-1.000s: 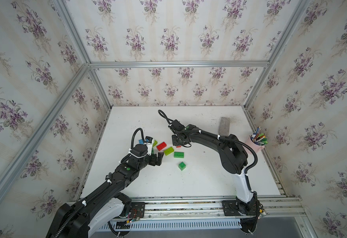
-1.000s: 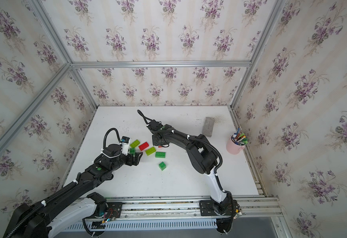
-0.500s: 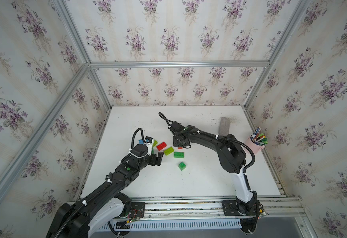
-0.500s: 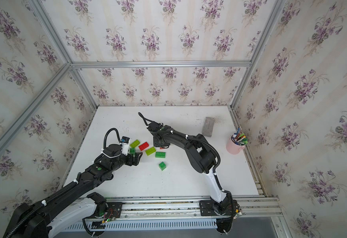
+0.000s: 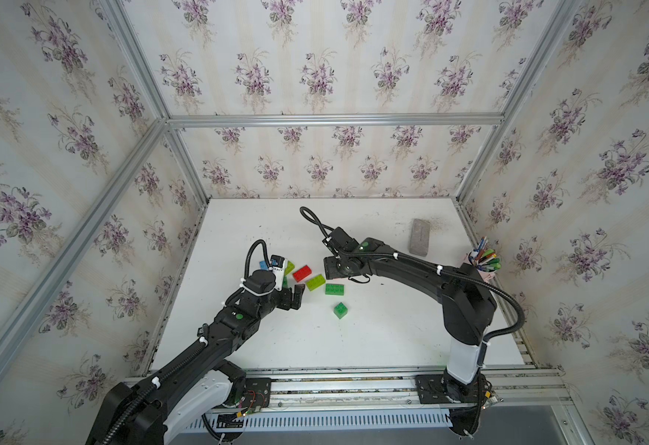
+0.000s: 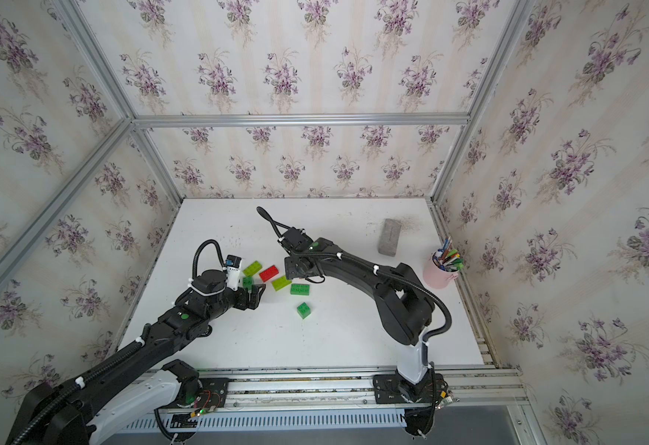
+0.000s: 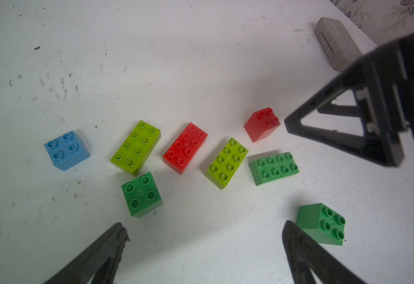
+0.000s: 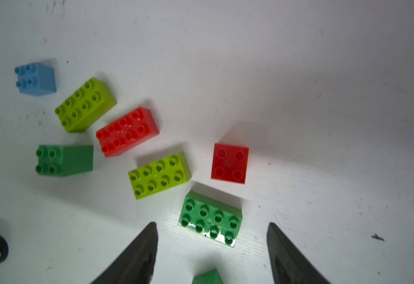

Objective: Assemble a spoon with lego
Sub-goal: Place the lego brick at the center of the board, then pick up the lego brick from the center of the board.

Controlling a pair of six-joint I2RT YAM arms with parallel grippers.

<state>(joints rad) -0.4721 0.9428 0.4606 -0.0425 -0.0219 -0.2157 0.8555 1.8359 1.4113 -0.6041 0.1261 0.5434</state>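
Your left gripper [image 7: 204, 227] is hovering over the table [image 7: 152, 61] with its jaws spread wide, gripping nothing. Your right gripper [image 8: 212, 225] is also holding its jaws apart, empty, above the dark green oblong brick [image 8: 209, 218]. The lego is lying loose mid-table between both arms, none of it joined: blue brick [image 7: 67, 150], lime brick [image 7: 136, 147], red oblong brick [image 7: 185, 147], second lime brick [image 7: 227, 163], red square brick [image 7: 262, 124], and two green squares [image 7: 142, 194]. The grey block [image 7: 336, 41] is sitting well apart.
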